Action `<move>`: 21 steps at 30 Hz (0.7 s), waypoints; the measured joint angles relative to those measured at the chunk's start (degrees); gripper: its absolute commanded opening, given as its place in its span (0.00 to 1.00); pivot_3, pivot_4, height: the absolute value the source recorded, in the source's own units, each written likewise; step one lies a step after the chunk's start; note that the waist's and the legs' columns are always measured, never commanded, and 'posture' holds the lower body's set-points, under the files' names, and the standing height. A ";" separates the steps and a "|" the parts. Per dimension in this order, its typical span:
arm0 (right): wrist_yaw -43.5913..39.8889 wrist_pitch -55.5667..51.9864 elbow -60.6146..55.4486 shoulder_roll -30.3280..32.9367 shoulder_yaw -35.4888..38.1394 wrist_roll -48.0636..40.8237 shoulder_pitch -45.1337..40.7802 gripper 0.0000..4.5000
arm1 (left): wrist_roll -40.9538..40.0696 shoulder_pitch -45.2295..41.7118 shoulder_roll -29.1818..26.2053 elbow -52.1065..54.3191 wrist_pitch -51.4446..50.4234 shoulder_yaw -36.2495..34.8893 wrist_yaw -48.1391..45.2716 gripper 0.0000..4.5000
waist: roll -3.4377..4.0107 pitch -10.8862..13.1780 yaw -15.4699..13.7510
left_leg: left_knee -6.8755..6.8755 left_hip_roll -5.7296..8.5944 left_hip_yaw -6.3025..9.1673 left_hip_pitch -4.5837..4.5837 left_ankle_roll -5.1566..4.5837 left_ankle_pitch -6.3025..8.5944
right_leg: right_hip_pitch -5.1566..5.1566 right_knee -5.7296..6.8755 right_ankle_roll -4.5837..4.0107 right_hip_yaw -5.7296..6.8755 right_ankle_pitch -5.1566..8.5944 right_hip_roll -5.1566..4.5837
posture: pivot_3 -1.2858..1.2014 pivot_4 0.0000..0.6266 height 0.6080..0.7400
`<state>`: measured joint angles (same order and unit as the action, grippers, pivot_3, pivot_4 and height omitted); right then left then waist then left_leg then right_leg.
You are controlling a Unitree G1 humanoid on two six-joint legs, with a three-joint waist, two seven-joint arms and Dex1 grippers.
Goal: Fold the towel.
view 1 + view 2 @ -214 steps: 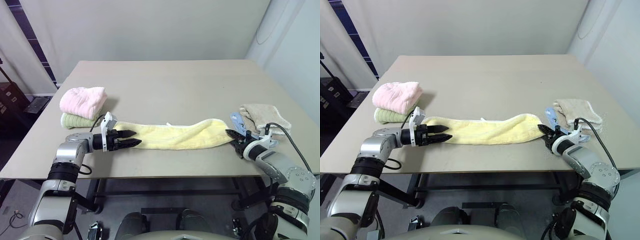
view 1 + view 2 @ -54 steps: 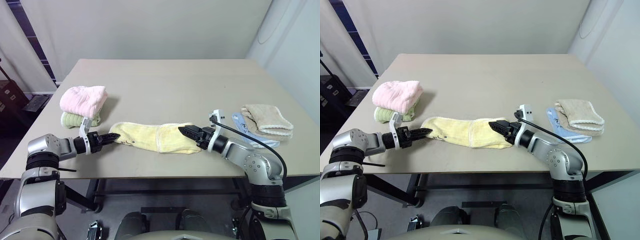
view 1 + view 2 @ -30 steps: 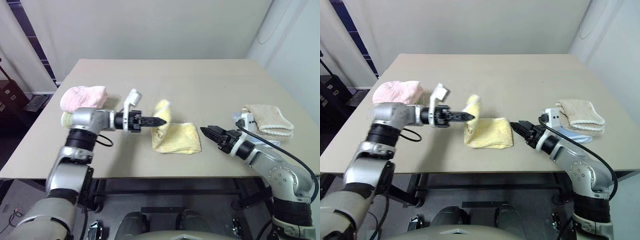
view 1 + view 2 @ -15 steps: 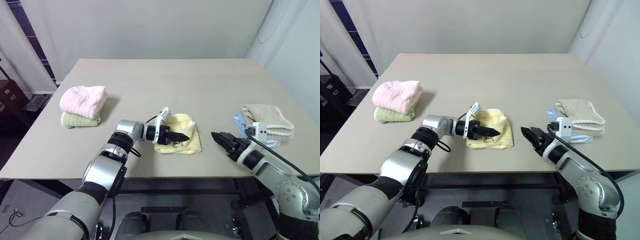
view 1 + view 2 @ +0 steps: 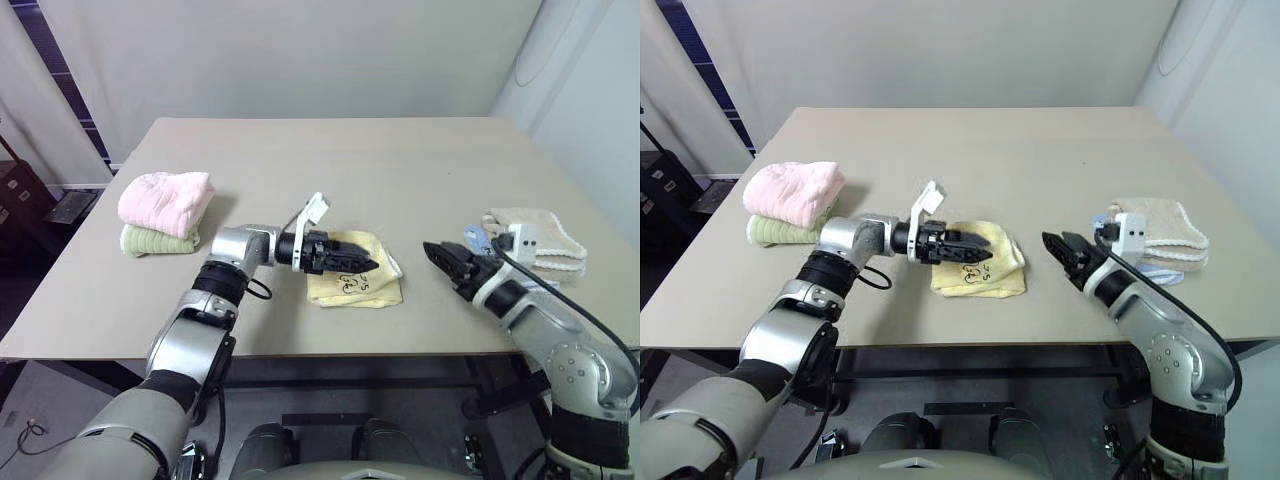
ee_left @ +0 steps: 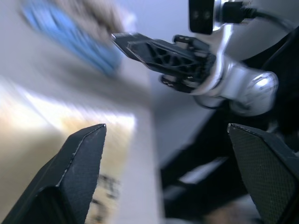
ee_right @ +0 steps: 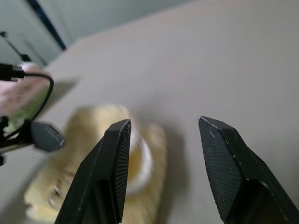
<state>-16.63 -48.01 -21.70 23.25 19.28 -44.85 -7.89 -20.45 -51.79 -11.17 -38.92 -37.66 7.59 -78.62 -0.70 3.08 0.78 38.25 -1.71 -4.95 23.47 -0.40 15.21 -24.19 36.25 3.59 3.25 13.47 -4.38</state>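
A: Where is the towel [image 5: 356,283]?
B: Folded into a small yellow bundle on the desk [image 5: 330,170], near its front edge and about mid-width. Black markings show on its top layer, too small to read.

A: And the left arm?
B: It reaches level across to the towel, and the left pincer [image 5: 368,263] lies over the towel's top, fingers spread wide apart with nothing between them. Whether the lower finger touches the cloth is hard to tell.

A: The right one?
B: The right pincer [image 5: 1054,246] hangs level just right of the towel, pointing toward it, fingers apart and empty.

A: Anything else?
B: Left of the towel, a pink towel [image 5: 165,198] sits on a green one [image 5: 158,240]. Right of the towel, a beige towel [image 5: 545,236] covers something blue, mostly hidden behind the right wrist.
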 measured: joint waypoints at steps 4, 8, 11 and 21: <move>-1.83 2.15 -0.58 0.05 -3.62 1.00 -3.84 0.15 | 0.34 1.30 -2.03 1.64 4.77 -2.77 5.16 0.86 | 0.00 0.00 -0.01 | 0.01 0.00 -0.01 0.00 0.00 0.00 | 0.00 0.02 0.02 0.00 -0.01 0.01 | 0.52 0.00 1.00; -4.11 3.61 1.02 0.02 -6.51 1.84 -8.53 0.00 | -0.05 1.60 -3.80 1.53 6.52 -5.99 8.08 0.56 | -0.01 0.00 0.04 | 0.01 0.01 -0.02 0.00 -0.01 -0.01 | 0.02 0.02 0.04 0.01 -0.02 0.02 | 0.52 0.00 1.00; -6.50 4.04 4.64 0.02 -9.17 2.91 -11.47 0.00 | 0.21 2.23 -4.87 1.24 8.93 -6.61 8.79 0.31 | 0.00 0.00 -0.02 | 0.01 0.02 -0.01 -0.01 -0.01 -0.01 | 0.03 0.02 0.04 0.02 -0.02 0.02 | 0.52 0.00 1.00; -14.19 6.11 21.72 -1.36 -18.42 9.56 -15.93 0.00 | 9.22 7.26 -1.73 -3.95 23.53 0.83 9.89 0.00 | -0.02 -0.01 -0.07 | 0.06 0.12 -0.05 -0.02 -0.01 -0.01 | 0.06 0.05 0.08 0.02 -0.05 0.02 | 0.52 0.00 1.00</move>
<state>-30.81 -41.90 0.02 21.88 0.86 -35.29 -23.82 -11.23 -44.53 -12.89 -42.87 -14.13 8.42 -68.72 -0.72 3.06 0.71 38.31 -1.59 -5.00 23.45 -0.42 15.20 -24.13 36.30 3.67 3.27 13.42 -4.35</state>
